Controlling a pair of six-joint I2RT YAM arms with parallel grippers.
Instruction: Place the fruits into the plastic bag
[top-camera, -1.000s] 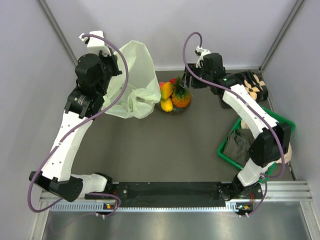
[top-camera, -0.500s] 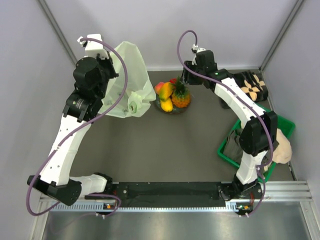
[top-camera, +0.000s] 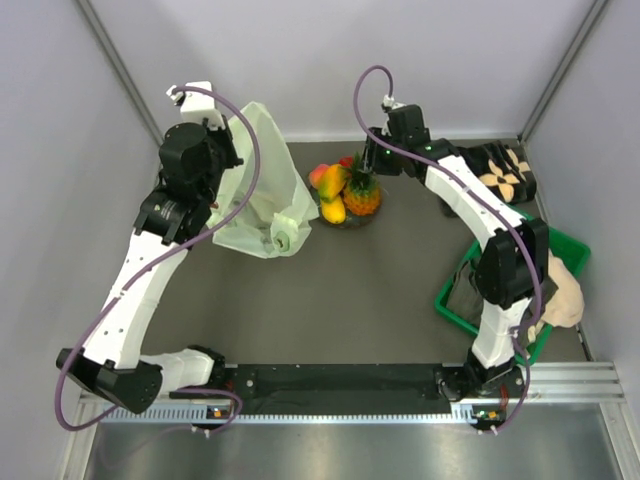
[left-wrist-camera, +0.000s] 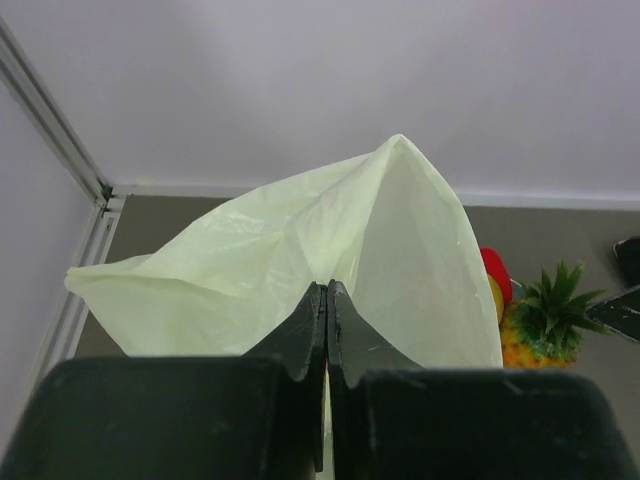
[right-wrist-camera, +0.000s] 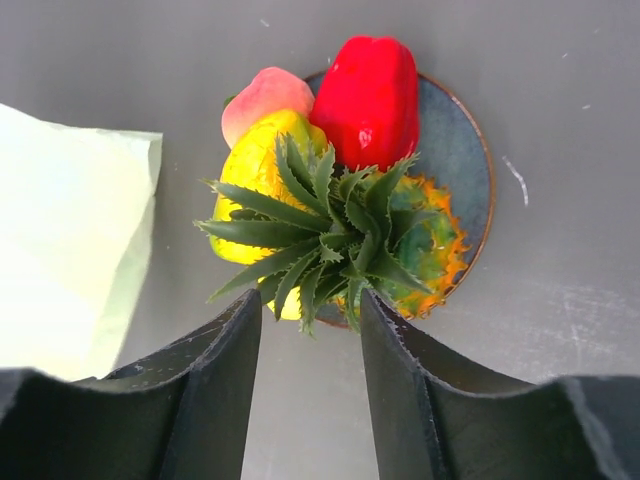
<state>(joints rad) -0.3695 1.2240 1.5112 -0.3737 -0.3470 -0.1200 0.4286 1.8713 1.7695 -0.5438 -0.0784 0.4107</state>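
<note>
Pale green plastic bag (top-camera: 262, 195) is hanging at the far left of the bench (top-camera: 330, 290), lifted by the left claw (left-wrist-camera: 326, 300), whose jaws are pressed together and pinching the bag's film; in the left wrist view the film is rising to a peak above the fingertips w/ the lower bag draping down toward the bench. A knotted or bunched bit of bag is sitting low near its right edge in the top view.

Just right of the bag, the fruits (top-camera: 342, 190) are piling on a small round grey plate (right-wrist-camera: 460, 160): an orange pineapple (right-wrist-camera: 400, 240) w/ green spiky crown, a yellow mango (right-wrist-camera: 250, 160), a peach-pink piece (right-wrist-camera: 265, 95) and a red one (right-wrist-camera: 368, 85) at the far side. All are sitting on the plate, outside the bag.

Right claw (right-wrist-camera: 310, 320) is hovering over the pineapple w/ jaws spread partway, crown leaves lying between the two fingers; whether the pads are touching the leaves can't be told.

Further right, a dark patterned cloth (top-camera: 505, 172) is lying at the far edge, and a green basket (top-camera: 500, 290) w/ dark clothes is sitting near the right side, partly behind the right arm.
</note>
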